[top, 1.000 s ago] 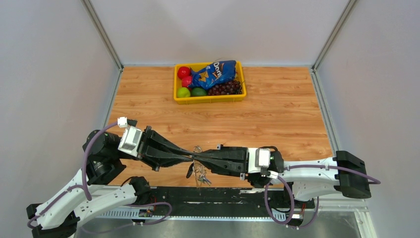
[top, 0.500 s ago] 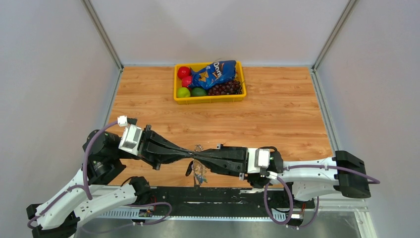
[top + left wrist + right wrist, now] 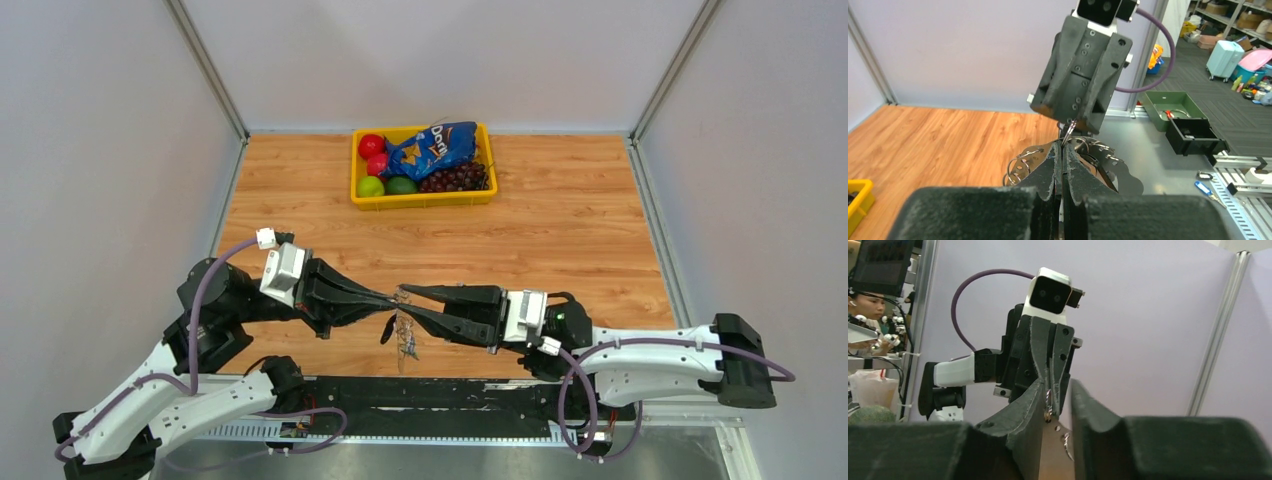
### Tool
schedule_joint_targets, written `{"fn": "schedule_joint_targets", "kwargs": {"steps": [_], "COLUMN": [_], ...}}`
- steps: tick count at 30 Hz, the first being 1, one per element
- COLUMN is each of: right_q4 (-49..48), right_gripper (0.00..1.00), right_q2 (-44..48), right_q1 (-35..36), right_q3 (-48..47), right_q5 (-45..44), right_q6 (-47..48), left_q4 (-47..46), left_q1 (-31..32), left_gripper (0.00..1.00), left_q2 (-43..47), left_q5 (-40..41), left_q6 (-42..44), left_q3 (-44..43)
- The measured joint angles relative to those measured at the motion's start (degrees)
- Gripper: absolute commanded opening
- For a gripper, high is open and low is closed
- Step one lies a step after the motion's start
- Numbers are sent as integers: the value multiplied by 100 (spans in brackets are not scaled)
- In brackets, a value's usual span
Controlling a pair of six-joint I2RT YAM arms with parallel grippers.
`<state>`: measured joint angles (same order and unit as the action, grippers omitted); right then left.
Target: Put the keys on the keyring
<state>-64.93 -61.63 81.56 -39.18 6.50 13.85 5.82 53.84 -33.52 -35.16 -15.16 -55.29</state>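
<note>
**Top view.** The left gripper (image 3: 388,302) is clamped shut on the keyring (image 3: 400,297). The keys (image 3: 405,342) hang below it toward 6 o'clock, including the one with the dark head. A second ago both grippers met tip to tip, both closed. Now the right gripper (image 3: 408,301) has parted its jaws, and the meeting point has shifted toward 12 o'clock.

**Left wrist.** My fingers are pressed together on the metal band, with wire loops spilling to 9 o'clock. The right gripper stands at 12 o'clock.

**Right wrist.** The jaws stand apart and grip nothing. A small loop hangs from the left gripper between them. The loop is too small here to tell whether any key is threaded on it.

**Finding.** The left arm alone now carries the ring, and I judge the right is free to re-grasp.
</note>
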Motion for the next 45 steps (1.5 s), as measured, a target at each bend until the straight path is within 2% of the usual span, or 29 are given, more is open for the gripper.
{"fn": "schedule_joint_targets", "kwargs": {"steps": [5,10,18,25,32,45], "right_q4": [907,3119,6732,9099,10341,10664], "right_gripper": [49,55,55,52,50,38], "right_q2": [634,1165,1128,616,192,-214], "right_q1": [0,0,0,0,0,-68], "right_q3": [-11,-807,-2597,-3329,-3521,-3689], "right_q5": [-487,-1128,-1893,-1729,-1121,-520], "right_q6": [122,166,-52,-470,-643,-525], "left_q4": [446,1241,2691,3753,4433,4859], "left_q1": [0,0,0,0,0,0], "left_gripper": [0,0,0,0,0,0], "left_q2": [2,-144,-852,-1475,-1801,-1998], "left_q5": [195,518,1019,1182,1178,531], "left_q6": [136,402,804,1104,1231,1255], "left_q3": [-105,-494,-1287,-1707,-1764,-1751]}}
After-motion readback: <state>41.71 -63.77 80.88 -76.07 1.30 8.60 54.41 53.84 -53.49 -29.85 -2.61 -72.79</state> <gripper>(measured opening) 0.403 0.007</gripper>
